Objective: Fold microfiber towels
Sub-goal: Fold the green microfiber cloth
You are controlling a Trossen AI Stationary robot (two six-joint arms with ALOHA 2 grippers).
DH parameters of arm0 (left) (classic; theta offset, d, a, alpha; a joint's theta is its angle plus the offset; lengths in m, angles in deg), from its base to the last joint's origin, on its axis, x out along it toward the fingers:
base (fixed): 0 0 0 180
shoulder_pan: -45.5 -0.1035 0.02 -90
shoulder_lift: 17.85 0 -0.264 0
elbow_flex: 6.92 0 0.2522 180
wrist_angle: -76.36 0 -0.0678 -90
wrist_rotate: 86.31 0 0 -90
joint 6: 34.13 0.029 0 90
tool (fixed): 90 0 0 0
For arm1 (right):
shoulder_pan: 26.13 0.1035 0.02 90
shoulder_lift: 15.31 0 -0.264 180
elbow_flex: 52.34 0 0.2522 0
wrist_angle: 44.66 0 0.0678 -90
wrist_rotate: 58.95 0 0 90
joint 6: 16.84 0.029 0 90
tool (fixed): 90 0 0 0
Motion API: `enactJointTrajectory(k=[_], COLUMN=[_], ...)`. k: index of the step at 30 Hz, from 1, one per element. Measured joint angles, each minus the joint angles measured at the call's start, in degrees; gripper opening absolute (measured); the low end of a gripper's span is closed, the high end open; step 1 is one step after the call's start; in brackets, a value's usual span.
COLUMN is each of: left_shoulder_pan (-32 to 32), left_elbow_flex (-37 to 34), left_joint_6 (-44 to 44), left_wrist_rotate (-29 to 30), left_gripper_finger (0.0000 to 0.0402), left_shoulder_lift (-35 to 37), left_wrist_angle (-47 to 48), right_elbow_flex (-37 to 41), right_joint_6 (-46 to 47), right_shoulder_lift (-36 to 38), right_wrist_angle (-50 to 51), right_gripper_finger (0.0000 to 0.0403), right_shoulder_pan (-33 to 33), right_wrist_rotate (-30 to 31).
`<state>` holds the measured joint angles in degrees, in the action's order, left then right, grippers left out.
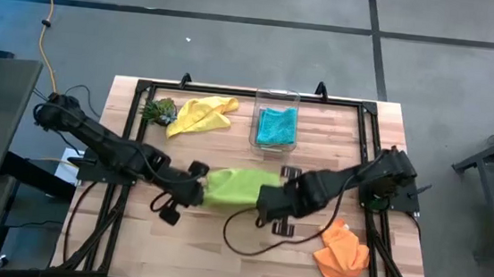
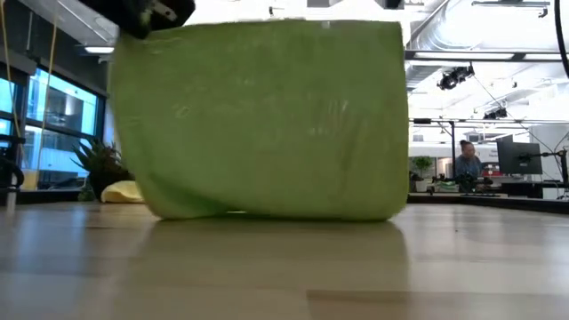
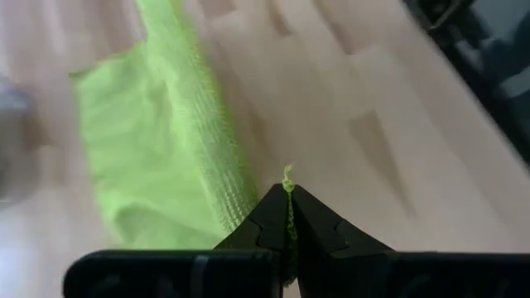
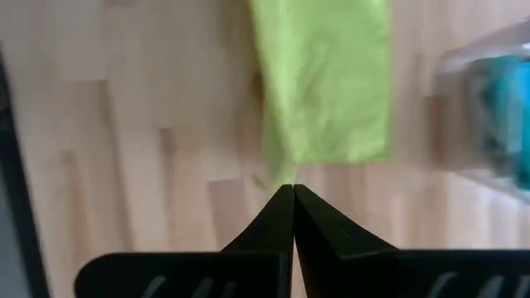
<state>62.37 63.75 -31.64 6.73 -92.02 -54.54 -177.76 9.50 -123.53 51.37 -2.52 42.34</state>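
Note:
A lime green towel (image 1: 238,187) hangs like a curtain between my two grippers at the middle of the table. In the low view it (image 2: 267,124) fills the middle, its lower edge on the wood. My left gripper (image 1: 198,190) is shut on its left upper corner, my right gripper (image 1: 268,200) on its right upper corner. A yellow towel (image 1: 200,114) lies crumpled at the far left. A teal towel (image 1: 276,125) lies inside a clear box. An orange towel (image 1: 343,253) lies crumpled at the near right. My left gripper (image 3: 290,222) pinches a corner of the lime towel (image 3: 288,178) between its two fingers; a small tip of cloth sticks out past them. The fingers slant down from the table's left. The towel hangs below, and its lower edge (image 2: 187,213) touches the table. My right gripper (image 4: 291,197) pinches the towel's other upper corner (image 4: 281,174) between its two fingers, pointing steeply down from above. The cloth runs away from the fingertips and hangs below them. The top edge (image 2: 267,25) between both grippers runs nearly straight.
A small leafy clump (image 1: 160,110) sits by the yellow towel at the far left. The clear box (image 1: 277,96) stands at the far middle. Bare wood lies along the near edge (image 1: 219,253). A person sits at a desk in the room behind.

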Motion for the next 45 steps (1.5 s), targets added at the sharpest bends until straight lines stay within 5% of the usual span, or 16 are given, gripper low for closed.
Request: enactJointTrajectory(k=[10,18,23,32,36,45], left_shoulder_pan=[8.35,9.59,10.60,12.08,12.02,12.02], left_elbow_flex=[-8.28,-9.36,-9.32,-9.33,-9.33,-9.33], left_joint_6=[-12.16,-14.43,-15.55,-16.48,-16.67,-19.05], left_wrist_rotate=[-1.10,-1.08,-1.67,-2.32,-2.33,-2.37], left_gripper_finger=[0.0000,0.0000,0.0000,0.0000,0.0000,0.0000], left_shoulder_lift=[0.00,-4.15,-7.08,-7.96,-7.96,-7.93], left_wrist_angle=[-13.07,-16.10,-16.09,-17.85,-18.44,-18.81], right_elbow_flex=[0.02,2.02,18.88,41.27,43.97,43.30], right_joint_6=[6.09,3.32,4.76,20.82,21.22,15.16], right_shoulder_lift=[-3.95,-4.04,0.33,7.10,5.80,0.45], right_wrist_angle=[-5.05,-7.71,-26.52,-64.42,-73.32,-76.77], right_gripper_finger=[0.0000,0.0000,0.0000,0.0009,0.0064,0.0255], right_shoulder_pan=[4.95,5.16,5.81,5.94,4.86,2.93], right_wrist_rotate=[-4.12,1.36,-8.13,-9.14,-10.87,-8.37])
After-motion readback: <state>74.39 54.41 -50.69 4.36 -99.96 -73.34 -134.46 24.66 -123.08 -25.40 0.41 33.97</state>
